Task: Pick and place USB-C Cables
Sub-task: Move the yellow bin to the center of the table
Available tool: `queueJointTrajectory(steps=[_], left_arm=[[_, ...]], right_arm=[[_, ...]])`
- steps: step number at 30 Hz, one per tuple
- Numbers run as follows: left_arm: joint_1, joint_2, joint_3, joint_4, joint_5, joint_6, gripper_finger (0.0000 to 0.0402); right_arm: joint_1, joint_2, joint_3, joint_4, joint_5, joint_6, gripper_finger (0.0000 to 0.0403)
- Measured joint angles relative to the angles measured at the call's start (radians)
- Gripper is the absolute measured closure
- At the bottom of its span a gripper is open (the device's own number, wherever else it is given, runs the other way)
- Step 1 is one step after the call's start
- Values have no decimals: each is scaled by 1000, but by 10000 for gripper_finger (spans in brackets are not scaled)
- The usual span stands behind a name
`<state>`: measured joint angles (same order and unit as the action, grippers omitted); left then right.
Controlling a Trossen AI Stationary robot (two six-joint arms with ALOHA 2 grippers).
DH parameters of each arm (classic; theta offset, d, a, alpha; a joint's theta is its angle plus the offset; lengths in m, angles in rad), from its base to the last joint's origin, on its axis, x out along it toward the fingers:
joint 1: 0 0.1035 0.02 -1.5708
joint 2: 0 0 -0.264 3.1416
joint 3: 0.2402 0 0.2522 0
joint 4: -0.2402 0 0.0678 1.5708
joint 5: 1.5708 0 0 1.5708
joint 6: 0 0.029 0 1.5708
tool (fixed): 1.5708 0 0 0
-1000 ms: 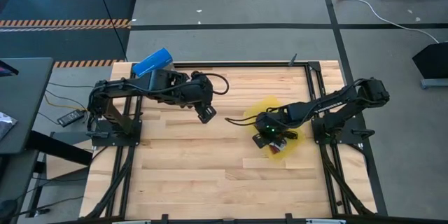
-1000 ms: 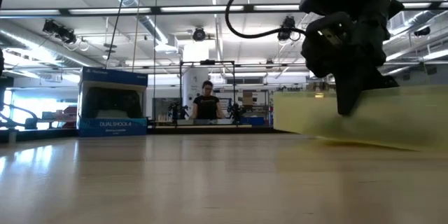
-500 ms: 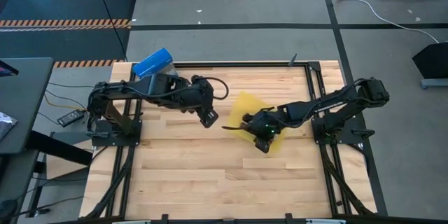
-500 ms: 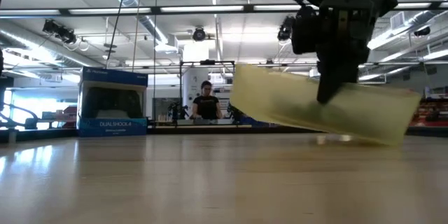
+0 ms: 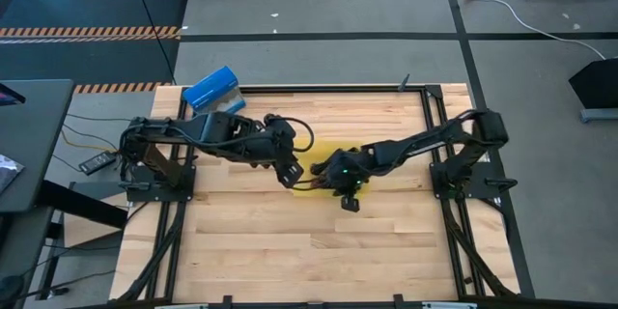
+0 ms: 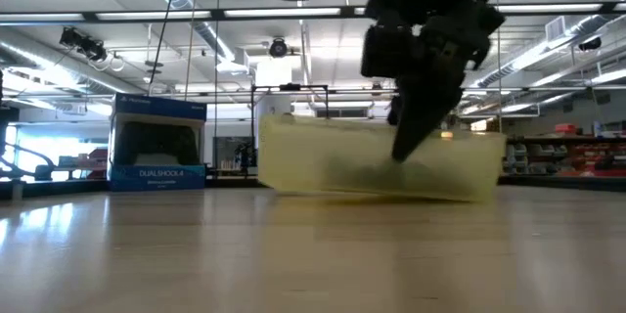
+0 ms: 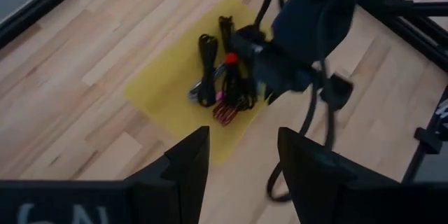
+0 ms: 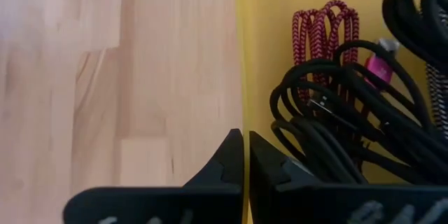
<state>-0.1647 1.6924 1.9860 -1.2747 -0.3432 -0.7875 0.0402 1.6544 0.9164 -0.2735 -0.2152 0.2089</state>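
Right hand (image 8: 245,136) is pressed together on the wall of the yellow tray (image 5: 323,151), one finger inside the rim and one outside. It sits mid-frame in the high view, just right of centre.

All the USB-C cables (image 7: 220,77) I can see are piled in that tray: black bundles (image 8: 336,126) against the pinched wall and the maroon one (image 8: 318,31) behind them. I can also make out some pink and grey.

Left hand (image 7: 241,154) is spread and holding nothing. It hovers just left of the tray, aimed down at the pile.

My read is that the right hand is placing or steadying the tray so the left can pick from it. In the low view the tray (image 6: 381,161) looks down on the bench (image 5: 290,241) or nearly so. I can't tell whether its far edge is flat.

To do it well:
- Keep the right-hand pinch firm and low. The wall is thin, so any twist tips the tray and spills the pile.
- Get the tray flat and still before the left hand descends.
- Go for the outer black bundle at the upper left of the pile in the left wrist view. It's farthest from the right hand.
- Grip across the bundle's middle, not a single loop, or it may uncoil and drag its neighbours.
- The two hands are near each other, so come straight down and lift straight up.
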Motion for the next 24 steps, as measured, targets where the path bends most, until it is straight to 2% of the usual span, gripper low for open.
queueJointTrajectory(steps=[14,24], left_arm=[[-63,0,0,-2,-1,-75,225],[-71,0,0,-4,-9,-85,225]], right_arm=[[-25,274,321,-56,-19,-88,400],[-44,302,366,-137,-21,-108,399]])
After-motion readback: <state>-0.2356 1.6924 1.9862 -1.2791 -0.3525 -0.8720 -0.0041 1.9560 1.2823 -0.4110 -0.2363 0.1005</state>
